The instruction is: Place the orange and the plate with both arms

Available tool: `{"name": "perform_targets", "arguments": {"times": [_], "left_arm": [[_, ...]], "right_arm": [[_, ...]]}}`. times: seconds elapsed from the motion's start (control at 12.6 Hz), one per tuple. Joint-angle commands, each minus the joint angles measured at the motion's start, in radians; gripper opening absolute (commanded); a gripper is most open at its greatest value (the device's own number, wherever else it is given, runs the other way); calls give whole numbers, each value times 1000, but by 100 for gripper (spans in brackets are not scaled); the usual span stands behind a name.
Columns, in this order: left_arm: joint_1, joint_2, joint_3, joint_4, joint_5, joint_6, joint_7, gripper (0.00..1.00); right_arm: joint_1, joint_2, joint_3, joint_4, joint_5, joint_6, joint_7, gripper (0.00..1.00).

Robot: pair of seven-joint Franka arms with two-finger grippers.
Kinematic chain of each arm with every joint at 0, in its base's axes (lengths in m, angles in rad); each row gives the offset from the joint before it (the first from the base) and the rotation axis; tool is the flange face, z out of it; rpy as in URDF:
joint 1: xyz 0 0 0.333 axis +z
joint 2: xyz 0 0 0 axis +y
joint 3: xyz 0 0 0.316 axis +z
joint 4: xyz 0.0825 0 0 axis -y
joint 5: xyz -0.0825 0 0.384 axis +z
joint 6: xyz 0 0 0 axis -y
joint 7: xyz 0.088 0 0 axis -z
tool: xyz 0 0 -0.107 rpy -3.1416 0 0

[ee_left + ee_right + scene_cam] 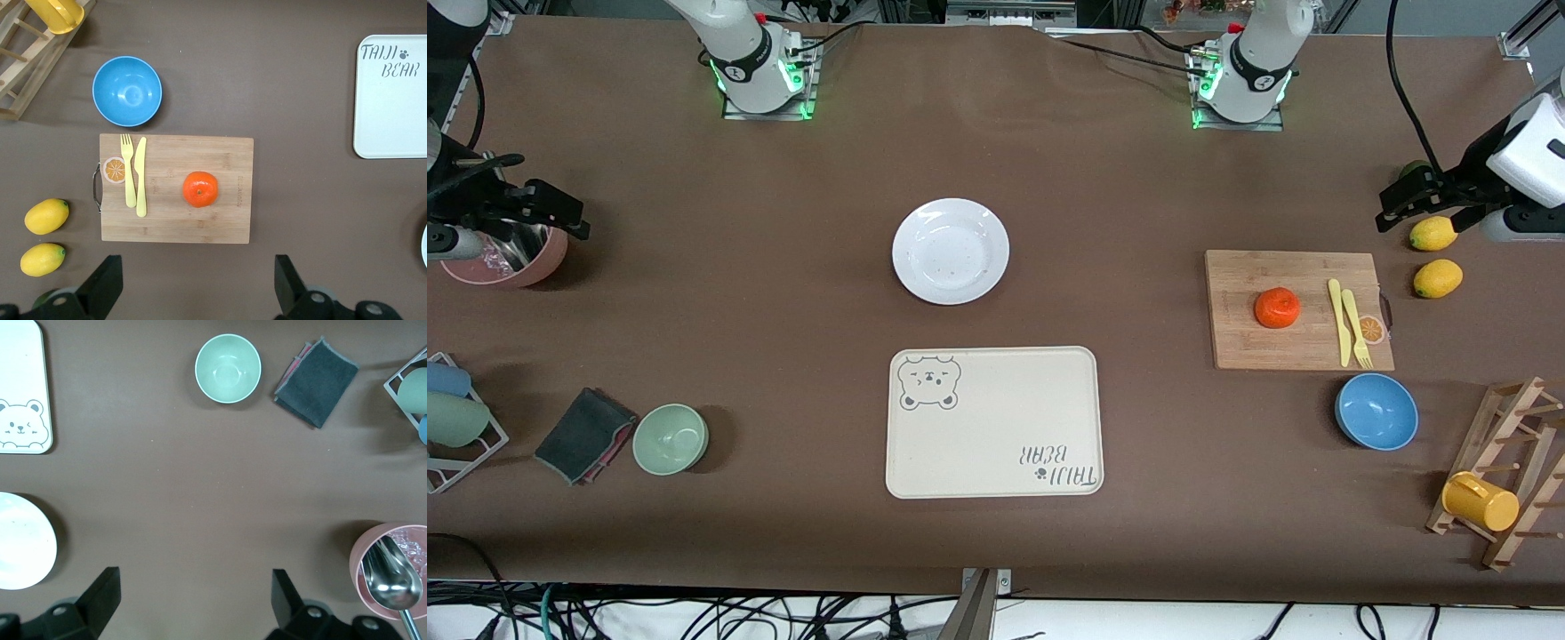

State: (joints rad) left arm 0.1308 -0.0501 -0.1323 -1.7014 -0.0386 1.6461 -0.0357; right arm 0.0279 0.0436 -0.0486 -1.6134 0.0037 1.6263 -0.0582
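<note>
Both arms parked wide, nothing picked up yet.

We see the small bright orange fruit [1277, 308] resting on the bamboo cutting board [1254, 347] beside a yellow knife and fork, and the glossy white round plate [951, 251] bare on the table, farther from the front camera than the cream bear-printed tray [996, 444]. Our left gripper [1412, 203] hangs over the lemons, fingers apart; our right gripper [543, 213] hangs over the pink bowl [525, 267], fingers also apart. We judge the reach comes next: left down onto the orange, right to the plate's rim.

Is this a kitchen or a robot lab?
Probably a robot lab set up like a kitchen. Two robot arms are bolted to the table, cables hang off its edge, and kitchen things are laid out: a plate, a cutting board and an orange.
</note>
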Motion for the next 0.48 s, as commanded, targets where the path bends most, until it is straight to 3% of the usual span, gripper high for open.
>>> {"name": "perform_targets", "arguments": {"times": [0.0,0.4], "left_arm": [[9,9,-3,19,5,-15,-1,100],[10,15,3,22,6,-17,40,100]], "right_arm": [[-2,-5,1,-2,15,10,6,100],[-2,-5,3,-2,12,6,5,100]]}}
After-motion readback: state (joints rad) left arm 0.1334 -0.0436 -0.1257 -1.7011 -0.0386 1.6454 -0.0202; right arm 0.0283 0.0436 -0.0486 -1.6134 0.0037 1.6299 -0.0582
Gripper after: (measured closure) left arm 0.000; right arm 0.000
